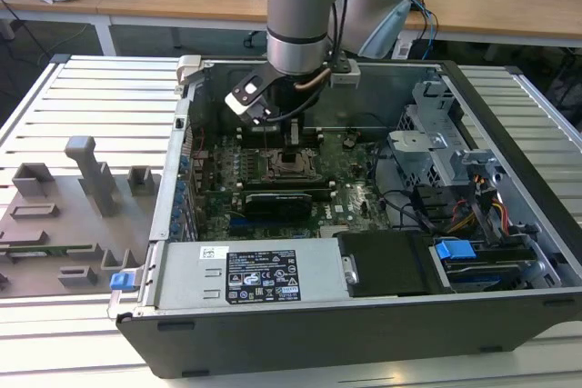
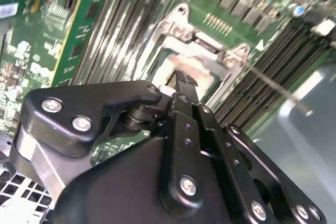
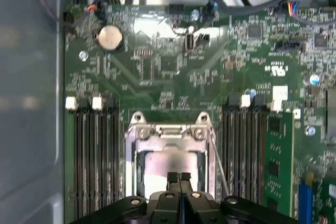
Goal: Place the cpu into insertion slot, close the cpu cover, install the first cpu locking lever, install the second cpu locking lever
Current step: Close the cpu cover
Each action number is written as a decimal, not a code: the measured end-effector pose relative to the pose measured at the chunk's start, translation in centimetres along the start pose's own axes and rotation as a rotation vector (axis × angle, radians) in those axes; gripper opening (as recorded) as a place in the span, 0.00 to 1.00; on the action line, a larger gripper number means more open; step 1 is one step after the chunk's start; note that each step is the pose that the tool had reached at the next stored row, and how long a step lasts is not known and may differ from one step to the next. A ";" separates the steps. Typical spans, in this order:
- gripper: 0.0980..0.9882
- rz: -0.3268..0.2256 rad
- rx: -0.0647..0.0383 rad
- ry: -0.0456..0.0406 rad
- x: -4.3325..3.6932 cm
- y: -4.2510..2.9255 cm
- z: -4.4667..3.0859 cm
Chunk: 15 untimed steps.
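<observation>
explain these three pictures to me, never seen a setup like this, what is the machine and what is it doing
This is one grey robot arm reaching into an open black computer case on a slatted white table. The exterior view looks on from outside; both wrist views ride on the arm, looking past its black pincer. Under it lies a green circuit board with a square silvery metal frame, the cpu cover, lying over a dull silver-grey chip, the cpu. The pincer's fingers are together, holding nothing, over the chip; whether they touch it I cannot tell. A thin wire lever runs beside the frame.
</observation>
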<state>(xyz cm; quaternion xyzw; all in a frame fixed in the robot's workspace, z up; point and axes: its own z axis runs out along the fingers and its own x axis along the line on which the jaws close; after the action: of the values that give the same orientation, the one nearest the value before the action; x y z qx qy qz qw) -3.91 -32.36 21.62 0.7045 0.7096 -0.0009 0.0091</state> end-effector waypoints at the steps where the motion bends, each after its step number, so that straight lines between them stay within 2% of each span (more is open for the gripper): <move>1: 0.01 0.000 0.005 0.0005 -0.23 0.47 0.01; 2: 0.01 0.000 0.008 0.0011 -0.46 0.81 0.02; 5: 0.01 0.000 0.009 0.0018 -0.65 1.09 -0.23; 11: 0.01 0.000 0.009 0.0023 -0.70 1.17 -3.64; 13: 0.01 0.000 0.009 0.0024 -0.71 1.19 -4.62; 15: 0.01 0.000 0.009 0.0023 -0.72 1.20 -5.26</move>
<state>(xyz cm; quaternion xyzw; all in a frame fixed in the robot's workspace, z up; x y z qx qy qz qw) -2.76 -33.00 26.90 0.7046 0.7096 -0.0032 0.0051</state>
